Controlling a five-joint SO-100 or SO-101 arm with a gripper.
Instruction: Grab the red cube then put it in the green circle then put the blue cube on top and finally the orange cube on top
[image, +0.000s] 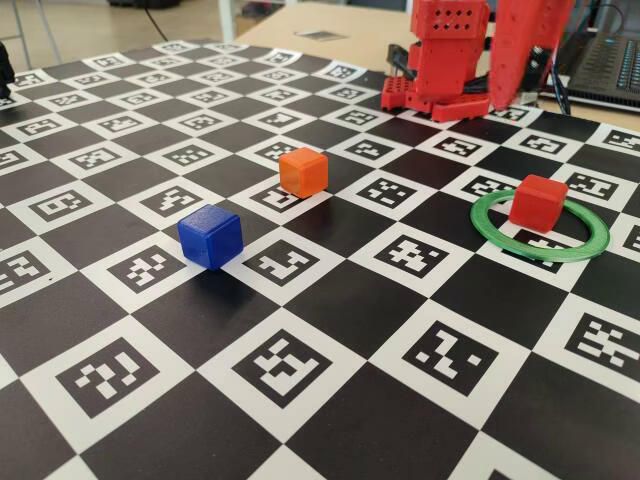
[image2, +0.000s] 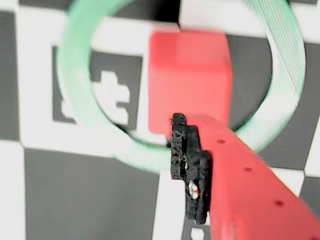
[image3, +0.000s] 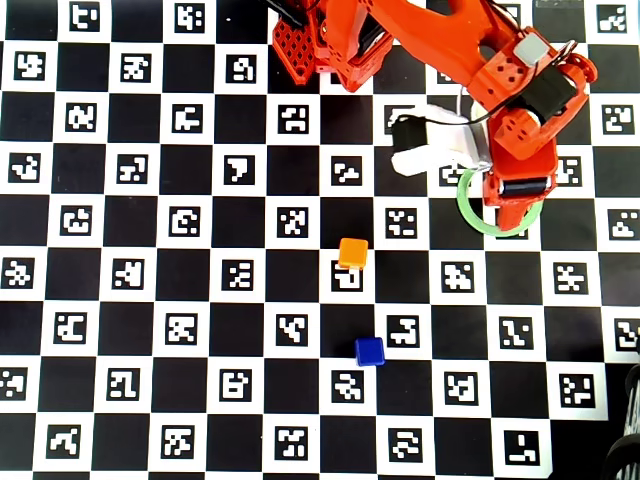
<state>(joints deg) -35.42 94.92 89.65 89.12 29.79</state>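
The red cube (image: 538, 202) rests on the board inside the green circle (image: 560, 256), toward its back edge. In the wrist view the red cube (image2: 189, 75) fills the middle of the green circle (image2: 75, 90), seen from above. One red finger with a black pad (image2: 182, 145) hangs over the ring's near rim, with nothing against its pad. In the overhead view my gripper (image3: 510, 205) covers the cube, and part of the green circle (image3: 466, 208) shows. The orange cube (image: 303, 171) and the blue cube (image: 211, 237) stand apart on the left.
The checkerboard of marker squares (image: 330, 300) covers the table. The arm's red base (image: 445, 50) stands at the back edge, with a laptop (image: 610, 65) to the right of it. Orange cube (image3: 352, 252) and blue cube (image3: 370, 350) lie left of and below the ring in the overhead view.
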